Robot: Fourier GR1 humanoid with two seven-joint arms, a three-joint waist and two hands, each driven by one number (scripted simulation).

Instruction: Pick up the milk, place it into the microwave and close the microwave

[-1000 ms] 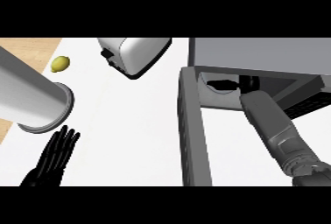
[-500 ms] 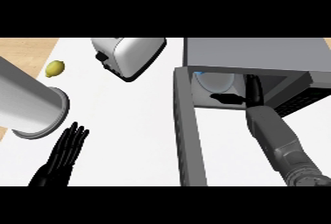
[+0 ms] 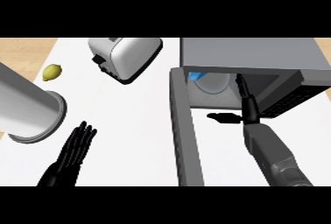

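The milk [image 3: 211,81], a blue carton mostly hidden from view, stands inside the open microwave [image 3: 252,52] at the upper right. My right hand [image 3: 246,101] is at the microwave's mouth, just right of the milk and apart from it. Its fingers point straight in and its thumb sticks out to the left, so it is open and holds nothing. The microwave's grey door [image 3: 184,135] stands swung out toward me, left of my right forearm. My left hand [image 3: 72,151] rests open near the lower left, fingers up.
A silver toaster [image 3: 127,56] sits at the top centre, left of the microwave. A yellow lemon [image 3: 51,72] lies at the far left on the white counter [image 3: 129,131]. A large grey cylinder [image 3: 29,109] juts in from the left above my left hand.
My right hand has let go of the milk, straightened its fingers and drawn back a little toward me. The milk stays inside the microwave. The left hand has moved a little to the right, still open.
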